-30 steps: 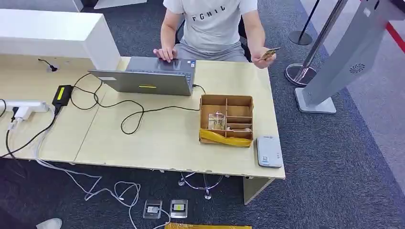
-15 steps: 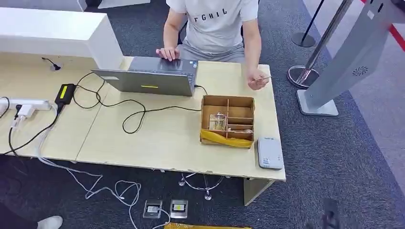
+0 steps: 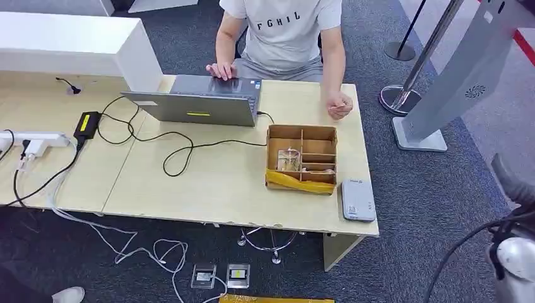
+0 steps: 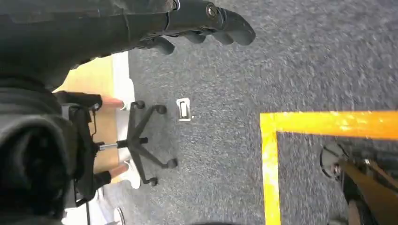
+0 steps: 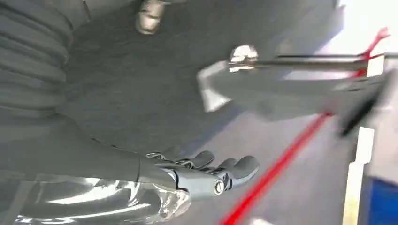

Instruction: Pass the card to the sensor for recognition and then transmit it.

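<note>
The card reader (image 3: 358,200), a flat white-grey sensor box, lies at the table's near right corner. A person sits behind the table, and their hand (image 3: 339,105) rests on the far right of the tabletop with a thin card pinched in it, barely visible. My right arm (image 3: 512,255) comes in at the lower right, off the table and well apart from the reader. In the right wrist view my right hand (image 5: 202,174) holds nothing and its fingers are stretched out over the carpet. My left hand (image 4: 206,21) hangs over the floor, fingers apart and empty.
A cardboard divider box (image 3: 301,158) with small items stands just to the left of the reader. A grey laptop (image 3: 202,101) and black cables (image 3: 170,151) cover the table's middle. A slanted grey kiosk stand (image 3: 454,76) and barrier posts (image 3: 399,95) stand on the carpet to the right.
The person's hand with the card has come down from the air onto the table. My right arm has risen into the head view at the lower right. The camera shifted slightly.
</note>
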Tool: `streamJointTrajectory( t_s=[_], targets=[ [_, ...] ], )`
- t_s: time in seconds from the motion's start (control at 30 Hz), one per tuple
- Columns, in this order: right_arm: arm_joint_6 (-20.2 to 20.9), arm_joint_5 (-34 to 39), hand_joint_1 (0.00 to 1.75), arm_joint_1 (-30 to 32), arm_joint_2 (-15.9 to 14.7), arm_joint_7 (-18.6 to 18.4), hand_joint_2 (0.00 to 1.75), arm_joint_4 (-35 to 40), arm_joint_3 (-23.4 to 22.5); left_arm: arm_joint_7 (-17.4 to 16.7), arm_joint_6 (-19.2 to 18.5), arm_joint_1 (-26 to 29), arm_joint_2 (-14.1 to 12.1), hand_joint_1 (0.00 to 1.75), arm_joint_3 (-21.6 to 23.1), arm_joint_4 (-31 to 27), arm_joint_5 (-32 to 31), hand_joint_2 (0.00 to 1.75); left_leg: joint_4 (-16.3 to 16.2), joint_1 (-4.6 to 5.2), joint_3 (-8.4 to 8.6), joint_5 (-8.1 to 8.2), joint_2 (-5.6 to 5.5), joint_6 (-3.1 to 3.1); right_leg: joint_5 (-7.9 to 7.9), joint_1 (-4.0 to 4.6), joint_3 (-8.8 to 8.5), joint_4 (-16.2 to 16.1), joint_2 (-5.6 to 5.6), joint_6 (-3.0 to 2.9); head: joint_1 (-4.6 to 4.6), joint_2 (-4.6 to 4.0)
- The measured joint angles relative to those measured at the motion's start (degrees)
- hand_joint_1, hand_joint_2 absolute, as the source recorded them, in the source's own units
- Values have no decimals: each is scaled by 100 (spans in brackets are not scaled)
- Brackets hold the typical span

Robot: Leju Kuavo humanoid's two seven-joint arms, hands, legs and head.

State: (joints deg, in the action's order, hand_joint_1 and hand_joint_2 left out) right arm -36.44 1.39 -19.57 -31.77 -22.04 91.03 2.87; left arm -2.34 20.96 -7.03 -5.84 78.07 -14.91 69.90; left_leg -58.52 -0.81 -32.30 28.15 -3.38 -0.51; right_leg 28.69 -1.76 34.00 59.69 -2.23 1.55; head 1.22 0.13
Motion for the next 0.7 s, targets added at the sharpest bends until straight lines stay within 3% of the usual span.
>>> streamJointTrajectory(
  t_s=[0.07,0.17,0.3,0.4,0.57,0.7],
  targets=[
    [0,18,0,-326,-358,78,175,9,335,26,-48,-1,-33,0,0,4,-57,0,0,0,5,2,19,2,-2,1,0,0,-18,1,2,0],
    [145,-656,0,-618,-723,-472,175,136,1039,48,-140,-34,-66,0,7,7,-206,0,-1,-1,1,2,13,3,-4,1,2,0,-13,-1,-2,0],
    [1033,-1834,0,-1049,-1004,-1173,175,488,2103,79,-310,-56,-138,0,77,9,-470,0,0,-17,-1,3,21,1,-3,18,7,3,-20,-3,0,0],
    [1953,-2655,0,-1331,-1009,-1339,175,612,2953,162,-402,-85,-162,0,151,24,-627,0,1,-20,-3,2,17,1,-2,22,8,3,-17,-6,-2,0],
    [2623,-3526,0,-1745,-915,-1289,175,569,4140,242,-402,-94,-197,0,177,24,-680,0,1,-20,-11,2,16,1,-1,22,12,3,-17,-6,0,0],
    [2789,-3914,0,-1960,-718,-1203,175,304,4734,242,-367,-101,-212,0,177,24,-682,0,1,-20,-12,2,14,1,-1,22,13,3,-17,-6,-2,0]
  ],
)
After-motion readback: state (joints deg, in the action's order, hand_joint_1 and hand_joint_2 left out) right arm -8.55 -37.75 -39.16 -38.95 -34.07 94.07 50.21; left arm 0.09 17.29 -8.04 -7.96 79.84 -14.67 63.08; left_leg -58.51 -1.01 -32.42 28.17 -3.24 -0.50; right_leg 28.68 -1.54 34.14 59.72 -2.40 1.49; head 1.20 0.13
